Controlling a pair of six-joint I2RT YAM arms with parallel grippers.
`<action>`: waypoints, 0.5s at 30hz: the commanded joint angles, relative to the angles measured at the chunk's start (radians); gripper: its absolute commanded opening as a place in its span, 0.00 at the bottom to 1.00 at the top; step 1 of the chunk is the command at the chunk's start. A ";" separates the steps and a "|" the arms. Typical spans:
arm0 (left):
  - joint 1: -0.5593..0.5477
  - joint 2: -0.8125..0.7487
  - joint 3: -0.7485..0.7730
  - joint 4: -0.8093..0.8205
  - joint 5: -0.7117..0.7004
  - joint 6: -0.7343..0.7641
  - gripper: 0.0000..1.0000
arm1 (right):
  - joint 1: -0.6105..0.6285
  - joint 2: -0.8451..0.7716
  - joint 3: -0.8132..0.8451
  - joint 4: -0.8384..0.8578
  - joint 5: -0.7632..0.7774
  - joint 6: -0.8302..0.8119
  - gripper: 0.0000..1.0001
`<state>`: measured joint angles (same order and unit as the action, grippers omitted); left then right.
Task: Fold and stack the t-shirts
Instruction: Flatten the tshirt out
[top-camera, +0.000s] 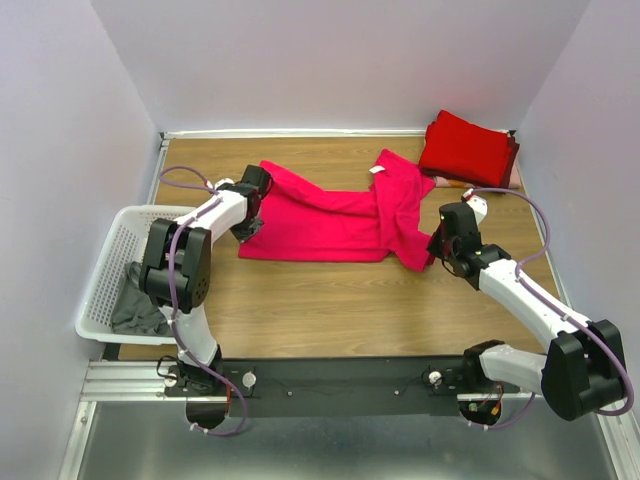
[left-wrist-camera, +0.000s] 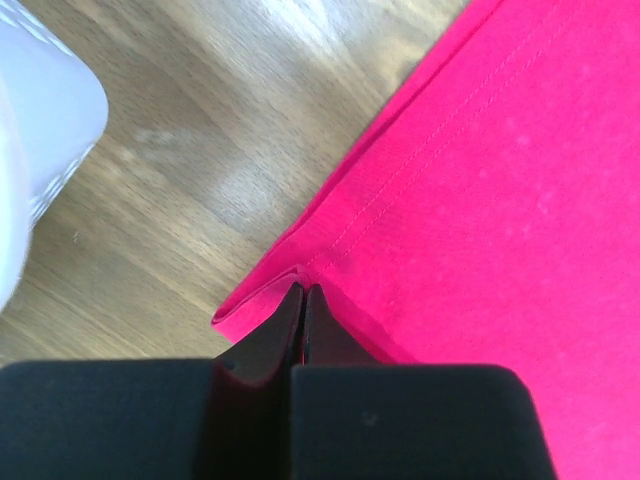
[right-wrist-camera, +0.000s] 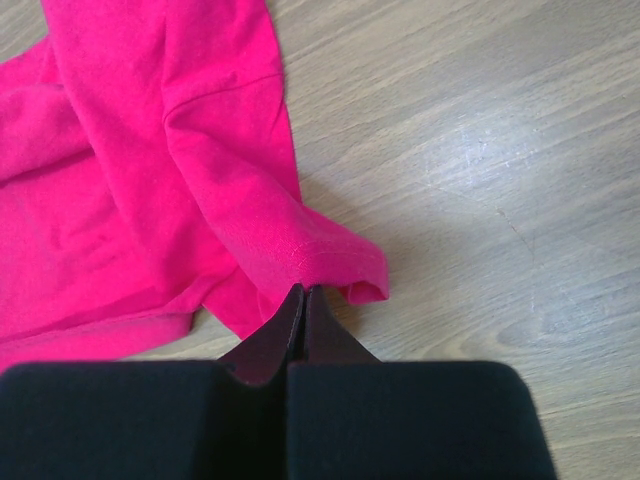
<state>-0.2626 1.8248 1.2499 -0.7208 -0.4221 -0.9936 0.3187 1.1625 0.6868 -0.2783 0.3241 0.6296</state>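
Observation:
A bright pink-red t-shirt (top-camera: 330, 215) lies spread across the middle of the wooden table, with its white neck label (top-camera: 378, 170) at the back. My left gripper (top-camera: 248, 225) is at the shirt's left edge. In the left wrist view it (left-wrist-camera: 303, 290) is shut on the stitched hem of the shirt (left-wrist-camera: 480, 180). My right gripper (top-camera: 436, 250) is at the shirt's right end. In the right wrist view it (right-wrist-camera: 303, 290) is shut on a bunched sleeve hem of the shirt (right-wrist-camera: 180, 150). Deeper red folded t-shirts (top-camera: 468, 148) are stacked at the back right corner.
A white lattice basket (top-camera: 112, 245) stands at the left table edge and holds a grey cloth (top-camera: 135, 305). Its wall also shows in the left wrist view (left-wrist-camera: 40, 130). Lilac walls close the back and both sides. Bare wood (top-camera: 340, 310) lies in front of the shirt.

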 joint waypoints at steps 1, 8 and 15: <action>0.006 -0.047 -0.030 0.055 0.032 0.055 0.00 | -0.007 -0.021 0.003 0.014 -0.011 0.018 0.01; 0.008 -0.175 0.057 0.067 0.048 0.160 0.00 | -0.015 -0.055 0.095 -0.002 -0.014 0.033 0.01; 0.034 -0.367 0.174 0.080 0.033 0.271 0.00 | -0.024 -0.095 0.311 -0.032 0.039 0.061 0.01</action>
<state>-0.2523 1.5764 1.3605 -0.6708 -0.3733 -0.8032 0.3035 1.1160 0.8749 -0.3035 0.3183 0.6636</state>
